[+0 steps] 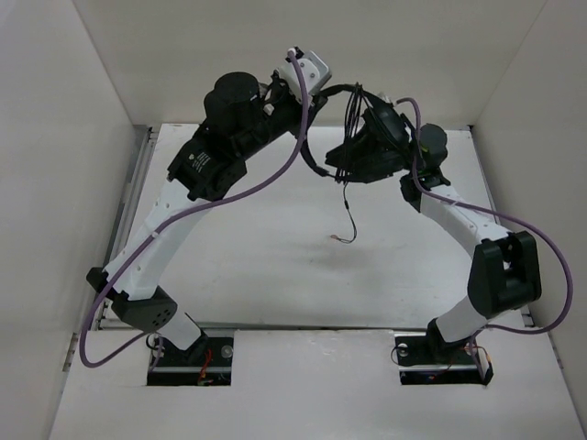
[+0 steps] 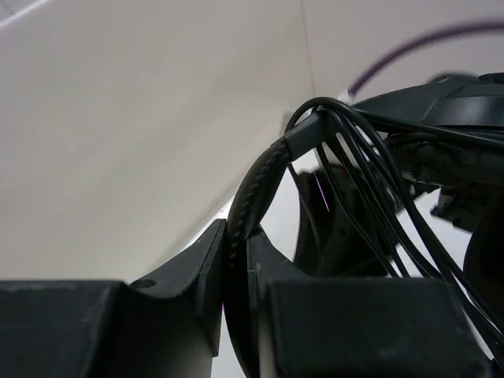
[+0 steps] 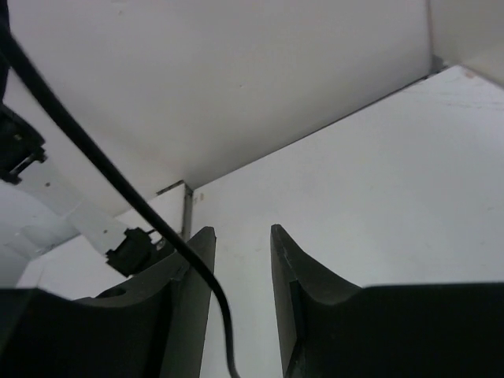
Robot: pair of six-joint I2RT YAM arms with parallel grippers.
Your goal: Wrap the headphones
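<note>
The black headphones [image 1: 359, 137] hang in the air at the back middle, between the two arms. My left gripper [image 1: 321, 96] is shut on the padded headband [image 2: 256, 193]; its fingers [image 2: 206, 260] pinch it. Several turns of thin black cord [image 2: 358, 169] lie looped round the headband's end. My right gripper [image 1: 367, 147] is next to the earcups, open. In the right wrist view the cord [image 3: 118, 185] crosses the left finger [image 3: 185, 276] and drops into the gap of the gripper [image 3: 240, 232], not pinched. A loose cord end [image 1: 347, 215] dangles to the plugs [image 1: 344, 240] near the table.
White walls stand close behind and at both sides of the white table [image 1: 275, 266]. Purple arm cables [image 1: 275, 179] loop beside both arms. A metal rail [image 1: 128, 202] runs along the table's left edge.
</note>
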